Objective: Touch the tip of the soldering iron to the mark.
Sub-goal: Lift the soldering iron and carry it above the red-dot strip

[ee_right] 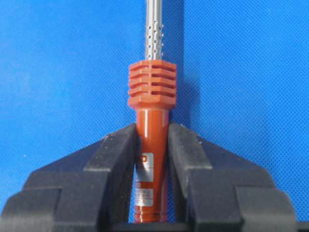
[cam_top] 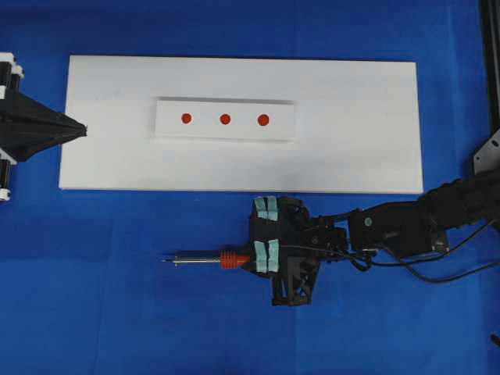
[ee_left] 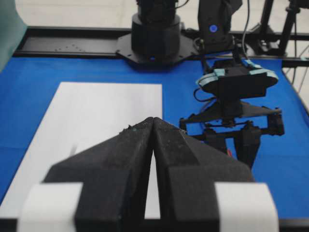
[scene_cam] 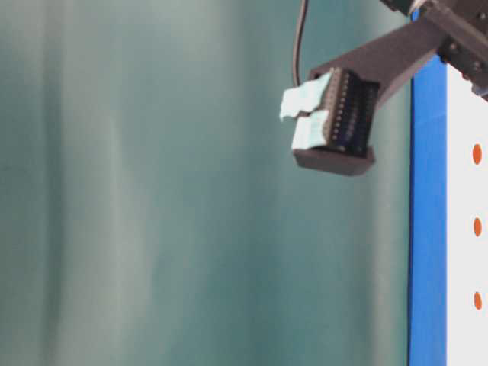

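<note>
Jaws: right gripper pinches the soldering iron by its red handle; left gripper is closed on nothing.
Iron: lies level over the blue cloth, just outside the white board, tip pointing away from the gripper.
Marks: three red dots on the board's raised strip, well apart from the tip.
Done: grasp, apparently.
Left: lift, carry, touch.

In the overhead view, a board lies across the upper table, with a raised strip on it bearing three marks in a row. At six o'clock from the strip, off the board, lies the soldering iron, tip toward nine o'clock.
</note>
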Available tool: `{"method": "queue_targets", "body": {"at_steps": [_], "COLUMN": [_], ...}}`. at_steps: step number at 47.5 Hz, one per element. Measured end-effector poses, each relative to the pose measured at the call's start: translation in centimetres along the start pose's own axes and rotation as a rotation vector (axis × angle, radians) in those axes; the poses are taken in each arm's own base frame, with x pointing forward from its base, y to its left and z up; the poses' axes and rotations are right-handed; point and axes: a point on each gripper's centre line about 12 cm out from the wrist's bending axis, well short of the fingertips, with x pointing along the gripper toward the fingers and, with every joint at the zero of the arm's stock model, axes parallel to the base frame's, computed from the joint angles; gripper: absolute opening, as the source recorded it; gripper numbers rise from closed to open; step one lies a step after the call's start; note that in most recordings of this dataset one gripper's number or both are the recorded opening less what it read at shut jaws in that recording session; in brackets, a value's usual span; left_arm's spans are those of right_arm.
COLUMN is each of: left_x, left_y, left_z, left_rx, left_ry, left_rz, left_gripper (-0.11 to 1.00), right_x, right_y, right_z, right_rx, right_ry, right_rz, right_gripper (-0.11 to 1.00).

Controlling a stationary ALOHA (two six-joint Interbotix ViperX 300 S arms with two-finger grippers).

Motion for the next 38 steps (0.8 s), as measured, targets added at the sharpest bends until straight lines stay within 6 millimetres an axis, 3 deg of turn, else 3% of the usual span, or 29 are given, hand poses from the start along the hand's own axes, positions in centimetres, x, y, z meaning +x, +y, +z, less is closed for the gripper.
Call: {"method": "queue_targets", "body": {"at_steps": [19, 38], "left_x": [0.0, 0.0], "left_y": [0.0, 0.0], "left_z": [0.0, 0.0], "left_rx": [0.000, -0.001], "left_ry": [0.000, 0.000], "left_rz": [0.000, 0.000], "left_gripper": [0.00, 0.00], "right_x": [-0.5, -7.2], "right_y": [0.2, 0.6], "right_z": [0.6, 6.4], "right_rx": [-0.004, -0.022], "right_ry": [-0.040, -0.172], "right_rz": [0.009, 0.047], "right_gripper": [0.06, 0.06]}}
